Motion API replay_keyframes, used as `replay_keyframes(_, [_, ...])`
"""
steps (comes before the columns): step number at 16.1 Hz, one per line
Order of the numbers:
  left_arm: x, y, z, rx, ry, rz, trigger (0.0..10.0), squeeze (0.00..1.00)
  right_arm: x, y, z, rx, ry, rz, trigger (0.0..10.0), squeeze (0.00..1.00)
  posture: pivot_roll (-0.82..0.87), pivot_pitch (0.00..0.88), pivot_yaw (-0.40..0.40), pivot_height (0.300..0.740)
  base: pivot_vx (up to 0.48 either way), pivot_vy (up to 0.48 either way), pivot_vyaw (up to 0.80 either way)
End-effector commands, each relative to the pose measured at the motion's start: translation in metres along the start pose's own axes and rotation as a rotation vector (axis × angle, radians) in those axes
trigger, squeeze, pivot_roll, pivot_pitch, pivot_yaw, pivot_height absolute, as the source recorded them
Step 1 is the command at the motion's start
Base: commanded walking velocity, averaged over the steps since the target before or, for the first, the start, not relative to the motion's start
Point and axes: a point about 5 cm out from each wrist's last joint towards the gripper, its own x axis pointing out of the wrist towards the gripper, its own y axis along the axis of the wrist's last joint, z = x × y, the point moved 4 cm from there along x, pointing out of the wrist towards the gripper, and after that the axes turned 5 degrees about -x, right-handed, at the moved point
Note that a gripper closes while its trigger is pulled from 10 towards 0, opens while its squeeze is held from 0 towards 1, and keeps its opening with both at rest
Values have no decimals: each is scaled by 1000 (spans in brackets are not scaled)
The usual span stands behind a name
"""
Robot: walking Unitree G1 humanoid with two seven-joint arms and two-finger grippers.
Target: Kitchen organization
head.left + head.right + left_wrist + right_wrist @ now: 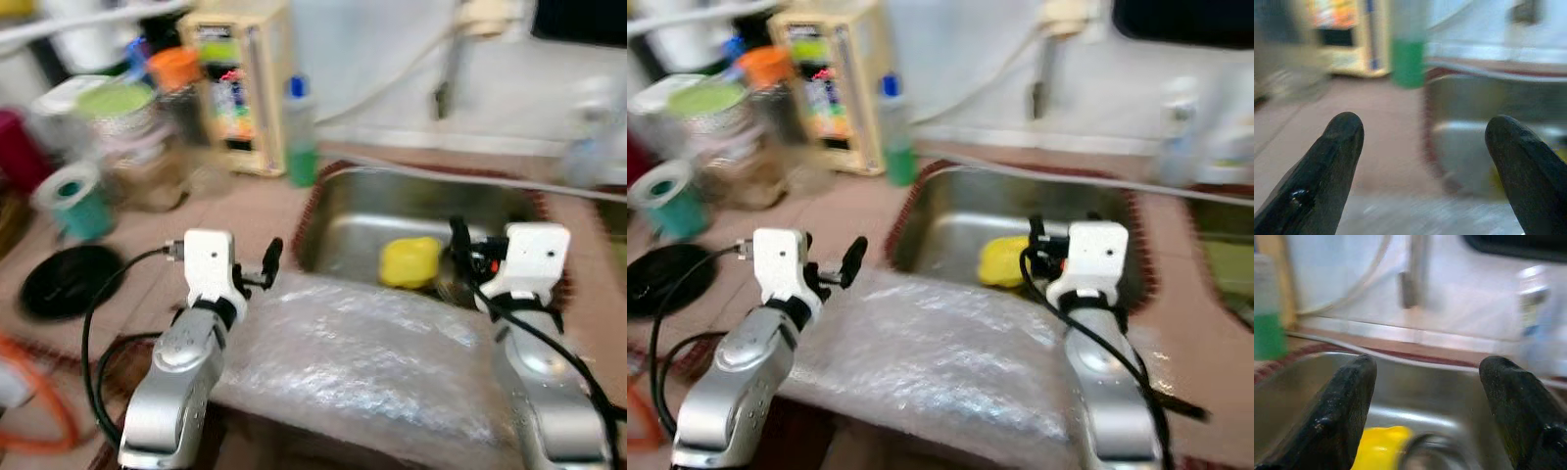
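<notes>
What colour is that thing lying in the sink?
Yellow. The object in the sink shows best in the left eye view.

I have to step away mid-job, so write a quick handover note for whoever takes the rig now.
Left gripper: open, empty, over the counter at the sink's left edge.
Right gripper: open, empty, above the sink.
Yellow item lies in the sink; plastic sheet covers the counter in front of it. Green bottle stands by the sink's back left corner.
Done: nothing gripped yet.
Left: probably clear the sink; views are blurred.
</notes>
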Motion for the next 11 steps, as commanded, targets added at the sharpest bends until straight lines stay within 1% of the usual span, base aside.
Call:
replay_keyframes(1, [-2,7,8,31,-38,20,10000,0,-2,3,-1,-12,13,-1,10000,0,4,0,79,740,0,0,-788])
replay_keyframes(2, [-5,6,6,79,-15,17,10000,0,-3,3,0,-12,12,-13,10000,0,3,0,81,740,0,0,-788])
replay_keyframes(3, [-7,8,5,125,-18,48,10000,0,-3,4,1,-27,18,-16,10000,0,-1,0,83,740,0,0,-788])
replay_keyframes(4, [-9,8,1,169,5,51,10000,0,-5,3,1,-27,18,-23,10000,0,-2,0,82,740,0,0,-788])
replay_keyframes(5, [-9,4,-4,118,22,28,10000,0,-7,1,1,-14,23,-45,10000,0,-9,0,78,740,0,0,-788])
replay_keyframes(6, [-9,3,-4,114,19,22,10000,0,-9,1,1,3,26,-53,10000,0,-11,0,76,740,0,0,-600])
replay_keyframes(8, [-11,1,1,103,3,17,10000,0,-13,-2,-1,79,33,-76,10000,0,-11,0,76,740,0,0,0])
replay_keyframes(9, [-11,-3,-1,92,14,1,10000,0,-14,-5,-2,88,32,-91,10000,0,-11,0,76,740,0,0,0])
replay_keyframes(10, [-11,-5,-6,114,46,-11,10000,0,-13,-7,-2,94,25,-103,10000,0,-11,0,75,740,0,0,0])
replay_keyframes(11, [-11,-5,-12,119,73,-12,10000,0,-13,-6,-2,95,23,-103,10000,0,-10,0,76,740,0,0,0])
